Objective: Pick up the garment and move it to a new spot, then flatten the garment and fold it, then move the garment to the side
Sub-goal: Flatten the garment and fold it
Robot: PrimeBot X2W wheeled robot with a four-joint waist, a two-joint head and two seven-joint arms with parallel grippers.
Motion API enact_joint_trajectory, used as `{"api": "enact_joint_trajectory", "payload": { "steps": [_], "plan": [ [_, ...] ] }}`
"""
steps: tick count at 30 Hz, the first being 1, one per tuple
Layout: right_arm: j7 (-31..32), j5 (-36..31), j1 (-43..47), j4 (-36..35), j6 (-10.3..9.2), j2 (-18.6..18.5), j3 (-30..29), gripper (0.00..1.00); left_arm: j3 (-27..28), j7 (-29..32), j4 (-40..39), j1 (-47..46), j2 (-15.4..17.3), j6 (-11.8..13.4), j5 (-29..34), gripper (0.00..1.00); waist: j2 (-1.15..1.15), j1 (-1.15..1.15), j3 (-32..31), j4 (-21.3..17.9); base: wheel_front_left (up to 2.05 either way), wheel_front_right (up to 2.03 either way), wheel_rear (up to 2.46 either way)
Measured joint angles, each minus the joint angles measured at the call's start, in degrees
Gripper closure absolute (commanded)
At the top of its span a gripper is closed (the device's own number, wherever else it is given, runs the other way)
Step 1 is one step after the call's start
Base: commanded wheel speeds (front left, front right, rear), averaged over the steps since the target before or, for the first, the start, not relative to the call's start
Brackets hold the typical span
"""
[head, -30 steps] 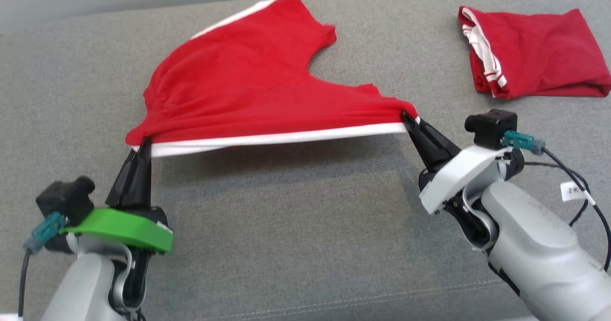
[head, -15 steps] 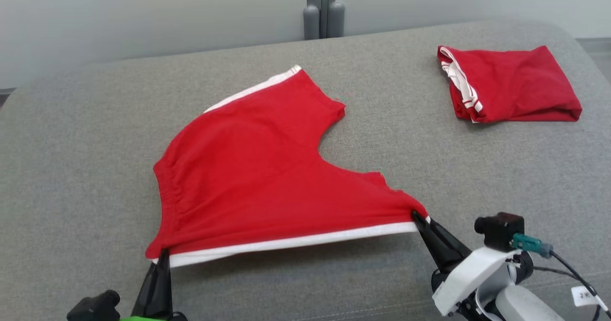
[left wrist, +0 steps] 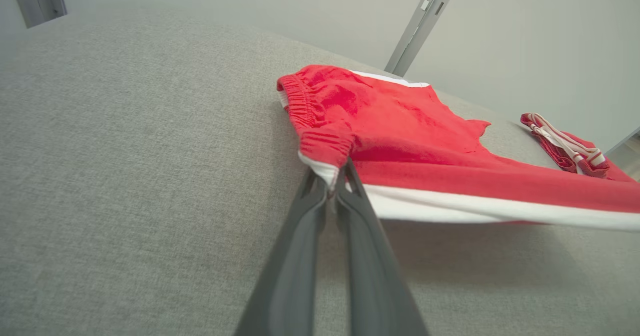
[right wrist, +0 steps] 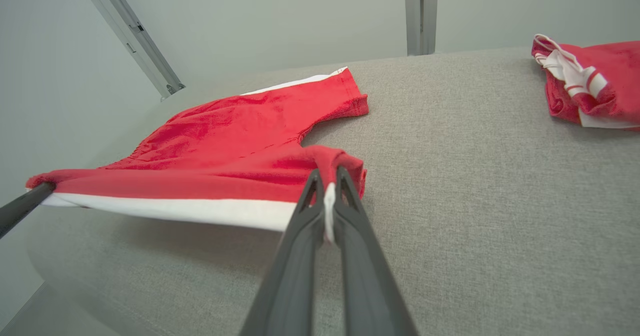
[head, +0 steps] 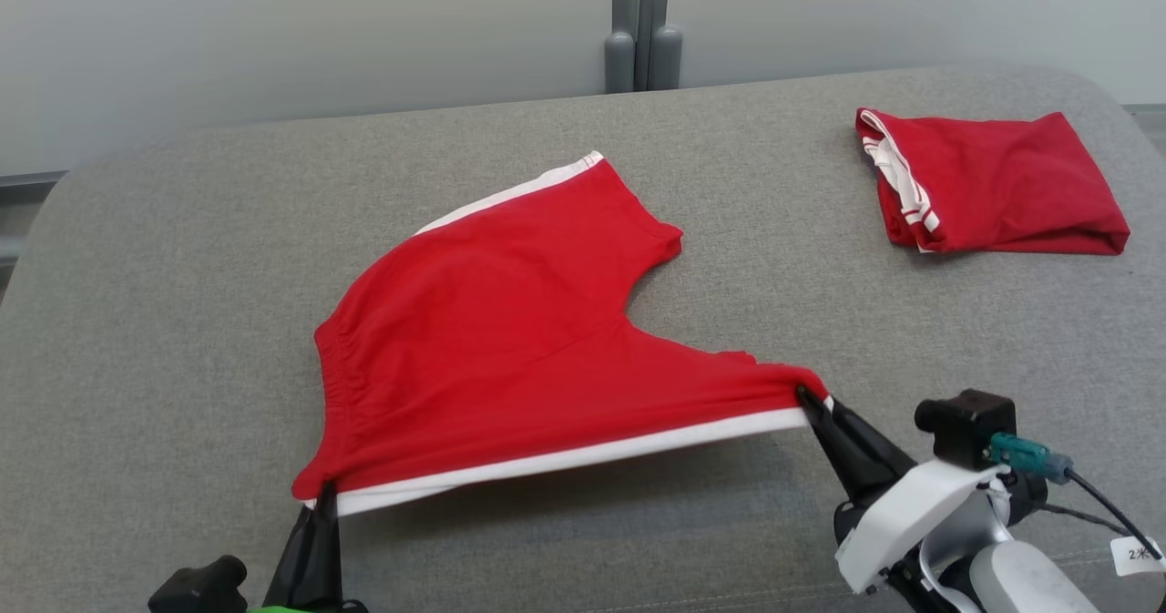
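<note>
Grey fabric cushion (head: 182, 321) fills the foreground, with a pale wall (head: 273, 30) and one grey post (head: 642, 21) behind it. Compared with a second ago, the head camera has tilted up: the wall and post have come into view and both arms sit lower in the picture, while the holds on the cloth look unchanged.

The left gripper (head: 325, 490) is pressed together on the waistband corner of the red shorts (head: 492, 340). The right gripper (head: 806, 397) pinches the hem corner of the near leg. The white-striped side edge is stretched taut between them and lifted off the cushion, with a shadow beneath it. The far leg lies on the cushion.

There are two red garments: the held shorts near the middle, and a folded garment (head: 1002, 185) well apart at the far right. There are two grippers, each pinching one corner.
</note>
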Motion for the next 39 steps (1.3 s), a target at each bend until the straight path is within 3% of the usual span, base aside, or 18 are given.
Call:
{"api": "enact_joint_trajectory", "payload": {
  "steps": [13,24,39],
  "plan": [
    [0.8,-2.6,-14.2,7.8,-0.07,-0.5,2.8,1.00,-0.8,0.0,3.3,-10.6,0.2,-1.3,2.5,1.00,0.00,0.00,1.4,1.6,0.00,0.00,0.00],
    [-1.0,-2.2,-33.2,21.5,-0.08,-0.4,9.5,1.00,-0.9,-0.1,9.7,-20.6,0.7,-2.3,2.5,1.00,0.00,0.00,5.7,3.1,0.00,0.00,0.00],
    [-3.2,1.6,-53.0,42.8,-0.08,2.8,15.3,1.00,-2.6,-0.1,19.5,-34.1,0.3,-2.8,2.0,1.00,0.00,0.01,12.3,5.5,0.00,0.00,0.00]
  ]
}}
